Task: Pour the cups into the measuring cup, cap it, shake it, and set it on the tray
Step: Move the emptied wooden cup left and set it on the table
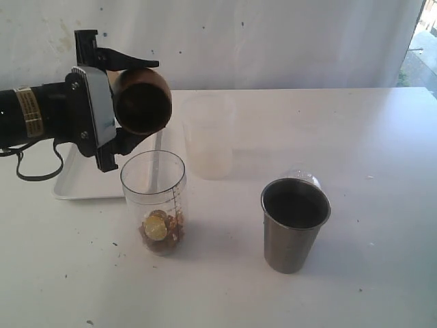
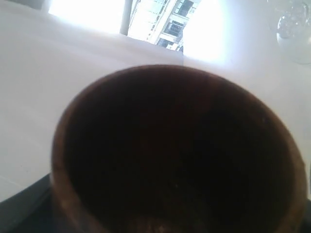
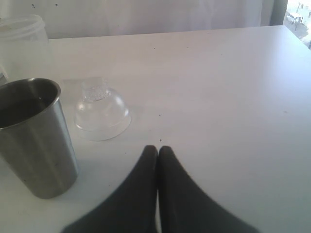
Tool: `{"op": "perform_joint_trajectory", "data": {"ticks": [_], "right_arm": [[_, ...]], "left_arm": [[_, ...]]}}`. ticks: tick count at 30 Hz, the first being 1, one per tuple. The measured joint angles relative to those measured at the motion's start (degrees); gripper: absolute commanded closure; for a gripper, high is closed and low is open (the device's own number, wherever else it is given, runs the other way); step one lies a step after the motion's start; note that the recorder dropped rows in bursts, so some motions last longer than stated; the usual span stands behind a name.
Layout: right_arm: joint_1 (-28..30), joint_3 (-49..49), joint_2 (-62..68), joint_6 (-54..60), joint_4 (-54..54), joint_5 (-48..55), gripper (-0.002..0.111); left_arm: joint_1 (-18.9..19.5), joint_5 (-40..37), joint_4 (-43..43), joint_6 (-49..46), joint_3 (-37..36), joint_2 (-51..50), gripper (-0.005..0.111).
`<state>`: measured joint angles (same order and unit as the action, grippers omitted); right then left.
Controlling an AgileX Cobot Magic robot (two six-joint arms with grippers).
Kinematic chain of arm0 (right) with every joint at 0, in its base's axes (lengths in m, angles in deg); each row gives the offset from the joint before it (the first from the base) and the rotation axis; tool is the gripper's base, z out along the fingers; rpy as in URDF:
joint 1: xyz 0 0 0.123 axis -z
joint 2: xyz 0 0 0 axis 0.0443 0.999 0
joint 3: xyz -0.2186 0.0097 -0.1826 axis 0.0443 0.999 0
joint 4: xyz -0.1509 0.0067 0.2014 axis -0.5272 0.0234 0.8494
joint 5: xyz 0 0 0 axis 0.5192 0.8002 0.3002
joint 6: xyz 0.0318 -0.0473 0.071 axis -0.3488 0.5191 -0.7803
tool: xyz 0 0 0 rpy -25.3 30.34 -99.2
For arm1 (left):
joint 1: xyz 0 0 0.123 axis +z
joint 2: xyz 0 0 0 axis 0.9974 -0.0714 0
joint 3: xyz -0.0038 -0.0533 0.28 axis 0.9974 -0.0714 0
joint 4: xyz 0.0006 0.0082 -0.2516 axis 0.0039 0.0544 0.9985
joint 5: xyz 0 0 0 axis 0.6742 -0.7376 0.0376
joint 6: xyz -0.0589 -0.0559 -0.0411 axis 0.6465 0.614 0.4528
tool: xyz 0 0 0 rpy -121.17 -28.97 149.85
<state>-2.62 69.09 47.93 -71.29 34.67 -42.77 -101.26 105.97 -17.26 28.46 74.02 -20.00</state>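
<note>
L pincer (image 1: 147, 102) w/ brown cup (image 1: 138, 108) sideways above measuring cup (image 1: 154, 197)

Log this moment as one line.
left gripper: wooden cup tipped over part-filled measuring cup | steel tumbler: upright | right gripper: shut, empty

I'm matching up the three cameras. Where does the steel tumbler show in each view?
Exterior view: the steel tumbler stands upright, lower right of centre, right of the measuring cup.
Left wrist view: not in it; the brown cup fills the picture.
Right wrist view: the tumbler stands beside the clear dome lid, ahead of the right gripper.
Shared landmark: that dome lid, seen in all three views.
</note>
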Motion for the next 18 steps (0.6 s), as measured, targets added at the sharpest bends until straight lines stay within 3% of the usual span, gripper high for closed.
{"op": "perform_joint_trajectory", "data": {"ticks": [13,15,18], "right_arm": [[0.00,0.00,0.00,0.00,0.00,0.00,0.108],[0.00,0.00,0.00,0.00,0.00,0.00,0.108],[0.00,0.00,0.00,0.00,0.00,0.00,0.108]], "left_arm": [[0.00,-0.67,5.00,8.77,0.00,0.00,0.107],[0.00,-0.41,6.55,15.43,0.00,0.00,0.107],[0.00,-2.46,15.96,30.19,0.00,0.00,0.107]]}}
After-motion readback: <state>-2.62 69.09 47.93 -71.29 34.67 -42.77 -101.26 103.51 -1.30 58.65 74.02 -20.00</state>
